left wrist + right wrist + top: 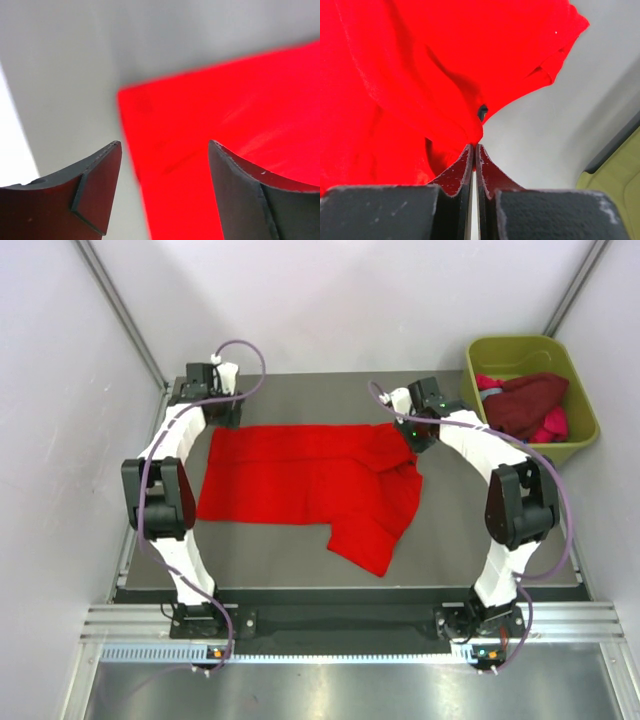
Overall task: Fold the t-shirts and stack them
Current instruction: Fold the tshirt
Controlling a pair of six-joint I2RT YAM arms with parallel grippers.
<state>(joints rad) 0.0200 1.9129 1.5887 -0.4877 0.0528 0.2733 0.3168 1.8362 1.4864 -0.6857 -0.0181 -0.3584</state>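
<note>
From my station I saw the bright red t-shirt (pixel 300 480) lying spread across the middle of the table (pixel 260 560), one part drooping toward the near edge. At its far right edge the right gripper (pixel 474 146) had its jaws pinched tight on a fold of the red cloth. At the far left corner the left gripper (pixel 165 144) hung above the hem, jaws wide, gripping nothing. Beyond, at the far right, the olive tub (pixel 575 440) held a maroon t-shirt (pixel 525 400) and a pink t-shirt (pixel 555 425).

An olive-green plastic tub (pixel 520 342) sits at the far right corner of the dark grey table (pixel 270 555), close to the right wall (pixel 620 360). A silver metal rail (pixel 340 621) runs along the table's near edge.
</note>
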